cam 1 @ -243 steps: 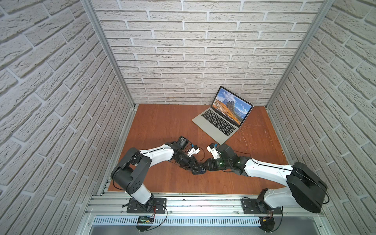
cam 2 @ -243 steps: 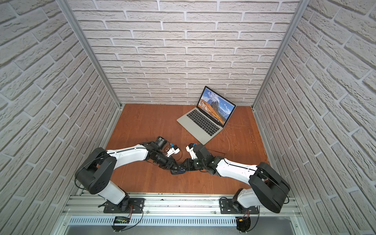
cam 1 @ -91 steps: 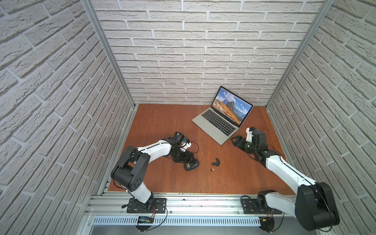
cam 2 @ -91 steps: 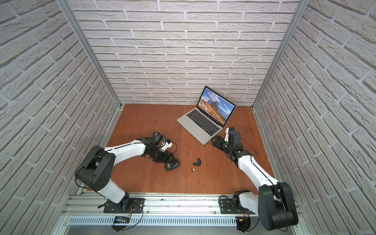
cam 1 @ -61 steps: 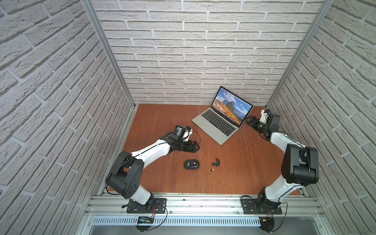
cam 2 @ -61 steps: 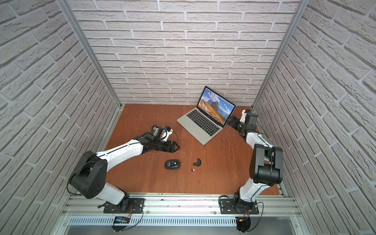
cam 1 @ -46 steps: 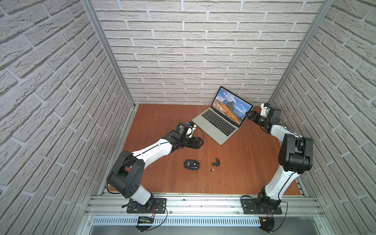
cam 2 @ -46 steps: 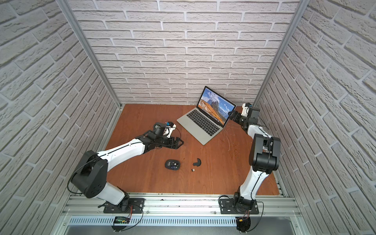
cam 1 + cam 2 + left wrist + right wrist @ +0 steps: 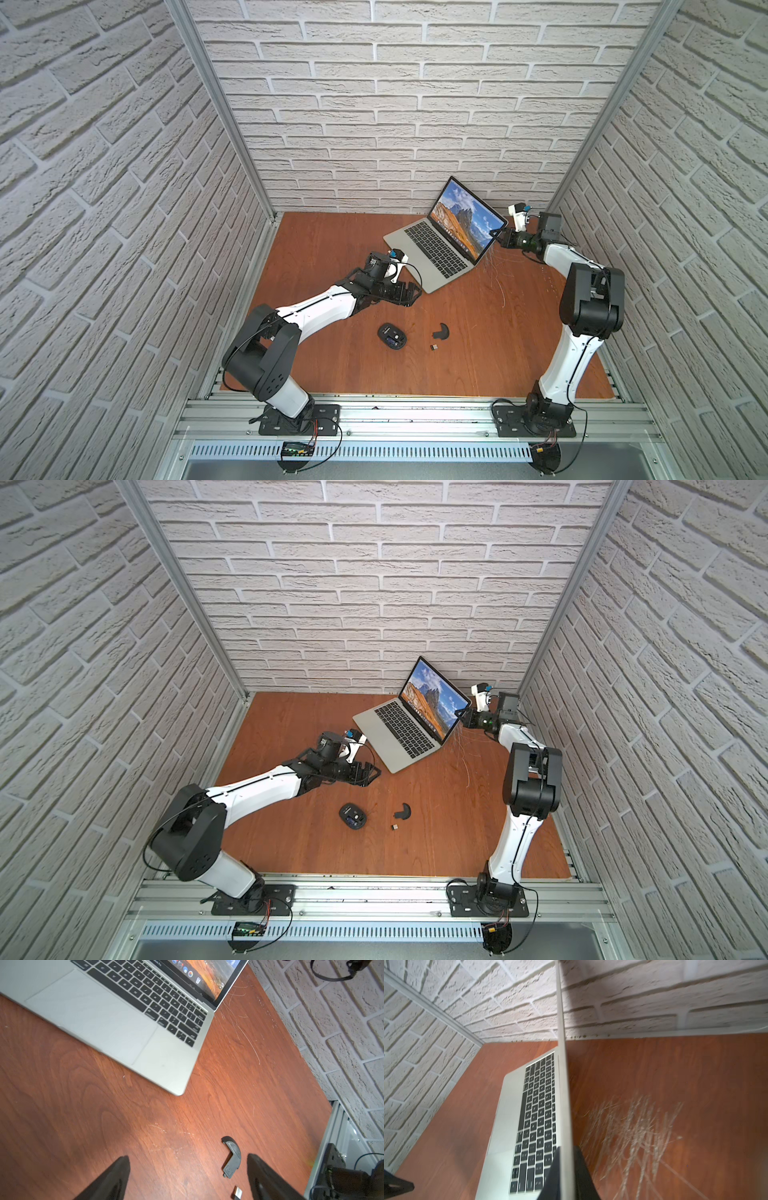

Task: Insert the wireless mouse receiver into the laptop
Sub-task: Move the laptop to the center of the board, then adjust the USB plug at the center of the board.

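Note:
The laptop (image 9: 432, 253) (image 9: 399, 733) stands open at the back right of the wooden table, its screen lit. My right gripper (image 9: 496, 233) (image 9: 460, 713) is shut on the right edge of the laptop's screen; in the right wrist view the thin lid edge (image 9: 562, 1084) runs between the two black fingers (image 9: 550, 1178). The wireless mouse receiver (image 9: 434, 347) (image 9: 395, 827) (image 9: 238, 1192) lies loose on the table, held by nothing. My left gripper (image 9: 411, 293) (image 9: 372, 773) (image 9: 188, 1158) hangs open and empty just off the laptop's front corner (image 9: 178, 1091).
A black mouse (image 9: 392, 336) (image 9: 352, 816) lies on the table left of the receiver. Its curved black cover (image 9: 441, 331) (image 9: 231, 1156) lies just behind the receiver. Brick walls close in the table at the back and on both sides. Scratches mark the wood right of the laptop.
Both arms left the mouse. The right arm swung to the back right and its gripper shut on the laptop's screen edge. The left arm moved up to the laptop's front corner, now open.

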### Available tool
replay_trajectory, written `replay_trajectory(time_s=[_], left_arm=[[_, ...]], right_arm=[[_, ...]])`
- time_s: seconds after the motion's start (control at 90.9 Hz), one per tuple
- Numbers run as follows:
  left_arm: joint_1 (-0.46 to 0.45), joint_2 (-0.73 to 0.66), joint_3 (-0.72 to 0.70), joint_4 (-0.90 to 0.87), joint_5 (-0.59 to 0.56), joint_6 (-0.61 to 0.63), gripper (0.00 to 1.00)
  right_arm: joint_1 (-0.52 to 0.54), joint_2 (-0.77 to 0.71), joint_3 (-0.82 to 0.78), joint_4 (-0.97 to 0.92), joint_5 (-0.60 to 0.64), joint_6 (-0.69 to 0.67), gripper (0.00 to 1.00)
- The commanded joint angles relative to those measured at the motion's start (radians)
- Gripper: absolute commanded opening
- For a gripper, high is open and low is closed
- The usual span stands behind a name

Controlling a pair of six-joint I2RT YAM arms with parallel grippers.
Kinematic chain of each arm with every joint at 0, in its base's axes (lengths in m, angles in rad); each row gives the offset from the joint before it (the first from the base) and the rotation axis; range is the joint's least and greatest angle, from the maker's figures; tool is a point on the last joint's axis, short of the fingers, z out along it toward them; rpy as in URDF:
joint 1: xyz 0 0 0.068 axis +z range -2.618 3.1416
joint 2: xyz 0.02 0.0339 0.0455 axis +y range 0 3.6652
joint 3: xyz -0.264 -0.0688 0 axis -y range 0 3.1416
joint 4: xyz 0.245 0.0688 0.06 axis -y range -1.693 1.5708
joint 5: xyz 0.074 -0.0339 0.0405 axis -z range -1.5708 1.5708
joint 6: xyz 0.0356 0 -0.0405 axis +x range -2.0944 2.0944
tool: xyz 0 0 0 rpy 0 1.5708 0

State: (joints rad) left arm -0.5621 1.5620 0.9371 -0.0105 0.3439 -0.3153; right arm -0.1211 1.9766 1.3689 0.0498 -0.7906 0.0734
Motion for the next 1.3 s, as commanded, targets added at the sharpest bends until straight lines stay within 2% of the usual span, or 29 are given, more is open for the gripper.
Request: replay_trajectory(time_s=[0.0, 0.099, 0.198, 0.286, 0.473, 0.539, 0.605, 0.682, 0.759, 0.803, 0.913, 1.045, 1.166, 1.287], left_arm=[[0.01, -0.044, -0.027, 0.038, 0.003, 0.037, 0.91], [0.021, -0.041, -0.029, 0.038, 0.007, 0.038, 0.91], [0.038, -0.025, -0.025, 0.038, 0.0, 0.038, 0.92], [0.051, -0.009, -0.024, 0.041, -0.006, 0.03, 0.91], [0.079, 0.02, -0.03, 0.048, -0.007, 0.017, 0.92], [0.093, 0.034, -0.038, 0.047, -0.018, 0.002, 0.92], [0.109, 0.048, -0.052, 0.057, -0.016, -0.019, 0.91], [0.128, 0.064, -0.074, 0.091, 0.007, -0.047, 0.9], [0.136, 0.071, -0.088, 0.12, 0.025, -0.062, 0.89], [0.137, 0.073, -0.097, 0.131, 0.033, -0.067, 0.87], [0.138, 0.075, -0.116, 0.148, 0.04, -0.071, 0.85], [0.145, 0.085, -0.137, 0.173, 0.054, -0.078, 0.84], [0.148, 0.112, -0.157, 0.22, 0.104, -0.103, 0.8], [0.149, 0.131, -0.168, 0.236, 0.115, -0.102, 0.77]], right_arm=[[0.116, -0.125, -0.107, 0.066, -0.009, 0.003, 0.04], [0.204, -0.199, -0.19, 0.1, 0.06, 0.005, 0.03], [0.287, -0.253, -0.273, 0.173, 0.142, 0.062, 0.04], [0.355, -0.278, -0.339, 0.253, 0.153, 0.096, 0.03], [0.456, -0.278, -0.384, 0.253, 0.144, 0.113, 0.04], [0.479, -0.285, -0.398, 0.24, 0.184, 0.123, 0.04], [0.492, -0.298, -0.391, 0.184, 0.254, 0.149, 0.13], [0.495, -0.32, -0.366, 0.087, 0.348, 0.2, 0.39], [0.495, -0.37, -0.35, -0.024, 0.435, 0.275, 0.6], [0.498, -0.403, -0.352, -0.099, 0.477, 0.328, 0.66], [0.516, -0.517, -0.375, -0.324, 0.603, 0.509, 0.65], [0.607, -0.67, -0.526, -0.445, 0.641, 0.745, 0.66], [0.747, -0.782, -0.677, -0.426, 0.627, 0.945, 0.67], [0.891, -0.798, -0.755, -0.35, 0.668, 1.097, 0.67]])
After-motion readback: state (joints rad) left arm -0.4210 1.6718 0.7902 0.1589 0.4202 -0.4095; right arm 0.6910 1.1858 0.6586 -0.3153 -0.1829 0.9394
